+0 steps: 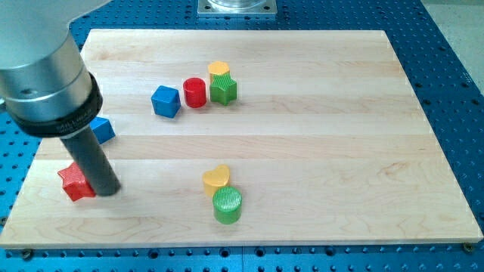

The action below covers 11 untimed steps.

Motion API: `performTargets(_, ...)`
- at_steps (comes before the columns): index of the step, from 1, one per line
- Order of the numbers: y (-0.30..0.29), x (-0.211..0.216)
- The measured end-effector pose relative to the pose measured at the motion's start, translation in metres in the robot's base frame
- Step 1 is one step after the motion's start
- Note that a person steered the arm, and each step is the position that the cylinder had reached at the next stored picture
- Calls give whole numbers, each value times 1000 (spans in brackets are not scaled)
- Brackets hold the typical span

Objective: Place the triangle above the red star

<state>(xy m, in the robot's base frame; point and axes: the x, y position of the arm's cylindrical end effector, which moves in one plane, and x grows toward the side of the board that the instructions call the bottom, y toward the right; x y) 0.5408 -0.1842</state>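
blue triangle (103, 129) half hidden, orientation unclear.

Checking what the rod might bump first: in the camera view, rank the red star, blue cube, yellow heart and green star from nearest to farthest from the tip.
From my tip:
1. Red star, touching it, view's left.
2. Blue cube, toward the view's top.
3. Yellow heart, lower centre.
4. Green star, top centre.

A wooden board (318, 136) carries eight small coloured blocks, scattered.
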Motion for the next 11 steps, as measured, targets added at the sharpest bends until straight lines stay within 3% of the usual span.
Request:
performTargets(1,12,-39)
performTargets(2,-18,-8)
performTargets(3,5,-35)
performTargets(4,31,-92)
performTargets(5,-5,-122)
performTargets(6,-37,-108)
performTargets(7,-23,-63)
performTargets(8,9,-97)
performTargets(9,8,-51)
performTargets(10,-13,-38)
performTargets(11,19,-68)
